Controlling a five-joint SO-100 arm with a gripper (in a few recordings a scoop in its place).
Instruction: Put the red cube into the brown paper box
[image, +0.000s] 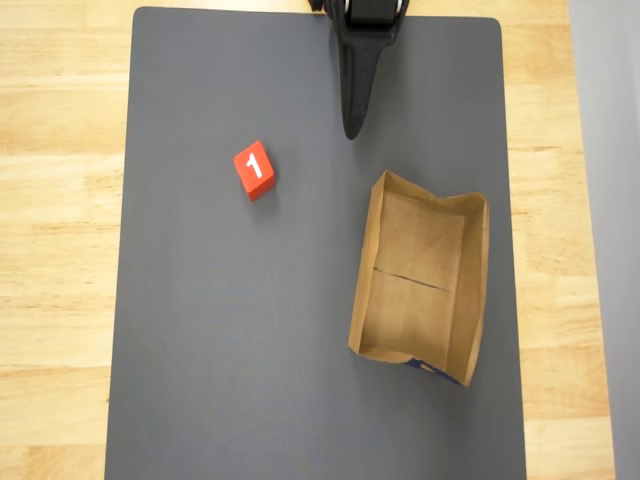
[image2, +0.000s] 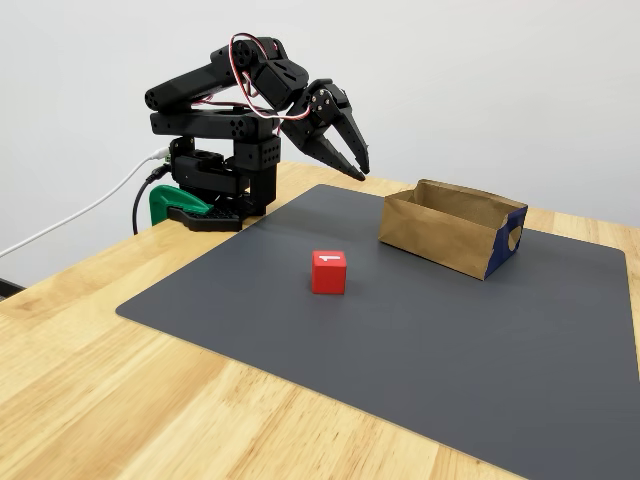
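arm folded back, tool (image2: 357, 160) raised (tips together).

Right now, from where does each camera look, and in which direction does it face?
Overhead view: sits above, faces straight down on the grey mat; the gripper enters from the top edge.
Fixed view: stands low at the table's side, faces across the mat; the whole arm on its green clamp shows.
Both share the red cube, the brown paper box and the gripper.
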